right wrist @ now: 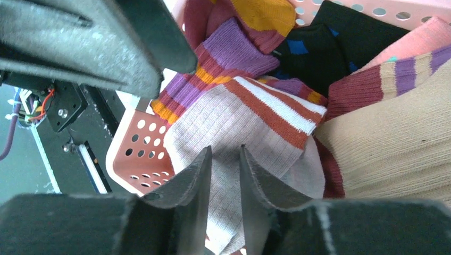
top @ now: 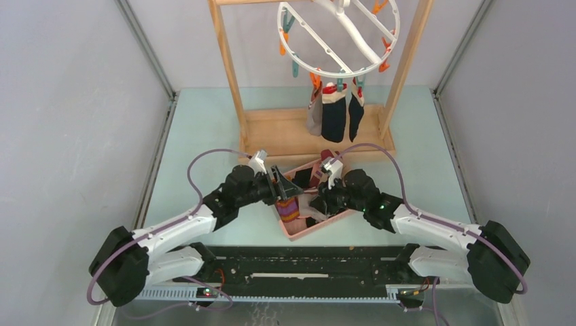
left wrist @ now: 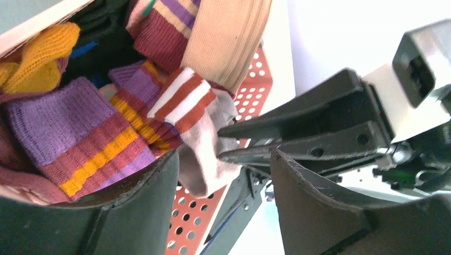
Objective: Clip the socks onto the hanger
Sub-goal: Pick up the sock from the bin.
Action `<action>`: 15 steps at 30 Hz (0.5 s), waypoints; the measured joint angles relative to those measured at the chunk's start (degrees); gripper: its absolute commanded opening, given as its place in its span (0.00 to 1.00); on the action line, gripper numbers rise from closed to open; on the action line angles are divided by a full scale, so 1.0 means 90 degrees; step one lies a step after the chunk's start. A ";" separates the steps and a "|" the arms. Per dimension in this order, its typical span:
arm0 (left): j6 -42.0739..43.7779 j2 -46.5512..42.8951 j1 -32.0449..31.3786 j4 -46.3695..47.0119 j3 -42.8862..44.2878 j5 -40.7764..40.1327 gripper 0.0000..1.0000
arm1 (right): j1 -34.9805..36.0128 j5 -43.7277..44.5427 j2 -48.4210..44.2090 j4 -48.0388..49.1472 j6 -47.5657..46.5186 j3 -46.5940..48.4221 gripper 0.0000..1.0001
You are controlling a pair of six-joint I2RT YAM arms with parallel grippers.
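The right pincer is clamped on a grey sock, its two fingers nearly together with ribbed cloth pinched between them. The left wrist view shows that grip from the side. The overhead view is too small for it: there the pincers merely seem to meet over the pink basket at centre frame. The left pincer stands apart, fingers wide at the bottom of its frame, and the sock's loose end hangs between them. The sock's long axis runs from its rust-and-white striped cuff, upper right in the right wrist view, down to the pinched end at the bottom. Beside it lie a purple sock and a tan sock. Only the overhead view shows the hanger, upper centre on a wooden rack, with three clipped socks below.
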 measured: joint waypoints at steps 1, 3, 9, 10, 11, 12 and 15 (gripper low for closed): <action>-0.0100 0.0044 0.0000 0.0095 0.0000 -0.0022 0.68 | 0.0010 -0.0002 -0.0012 -0.0019 -0.0015 0.0000 0.29; -0.0294 0.0170 0.0000 0.0277 0.0000 -0.0056 0.68 | 0.0066 -0.0005 -0.0046 -0.0085 -0.0041 0.0002 0.26; -0.0556 0.0714 -0.0002 0.0415 0.0000 -0.0051 0.65 | 0.0168 -0.0015 -0.0078 -0.0219 -0.0053 0.0002 0.25; -0.0561 0.0777 -0.0007 0.0413 0.0000 -0.0053 0.65 | 0.0168 -0.0012 -0.0090 -0.0226 -0.0053 0.0002 0.25; -0.0559 0.0826 -0.0007 0.0401 0.0002 -0.0053 0.65 | 0.0168 -0.0005 -0.0124 -0.0231 -0.0053 0.0002 0.25; -0.0556 0.0869 -0.0015 0.0376 0.0002 -0.0056 0.64 | 0.0168 -0.0002 -0.0163 -0.0231 -0.0056 0.0002 0.25; -0.0527 0.1010 -0.0051 0.0355 0.0005 -0.0056 0.62 | 0.0168 0.0000 -0.0277 -0.0226 -0.0056 0.0002 0.25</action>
